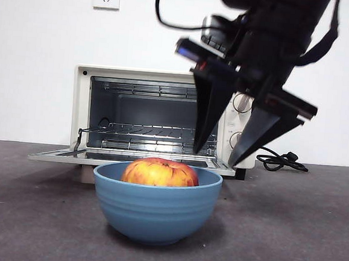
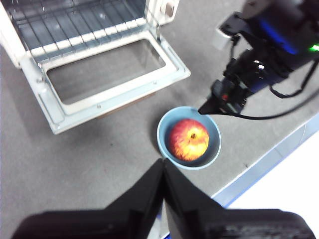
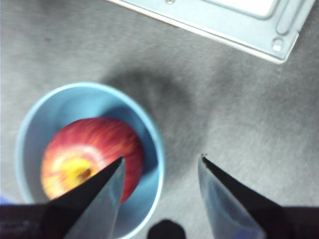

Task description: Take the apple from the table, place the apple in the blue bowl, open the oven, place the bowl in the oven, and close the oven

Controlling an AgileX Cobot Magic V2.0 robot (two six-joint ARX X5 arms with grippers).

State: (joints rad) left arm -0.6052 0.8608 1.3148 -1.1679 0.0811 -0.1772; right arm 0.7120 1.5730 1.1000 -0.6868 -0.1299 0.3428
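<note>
While the blue bowl [image 1: 155, 206] sits nearest on the table [image 1: 287, 236], the apple [image 1: 160, 172] rests inside it. Just above its rim on one side hangs the right gripper [image 1: 219, 157], jaws half open and holding nothing. Behind stands the oven [image 1: 157, 120], door dropped flat open. The left gripper [image 2: 163, 163] waits high up, jaws pressed together.
</note>
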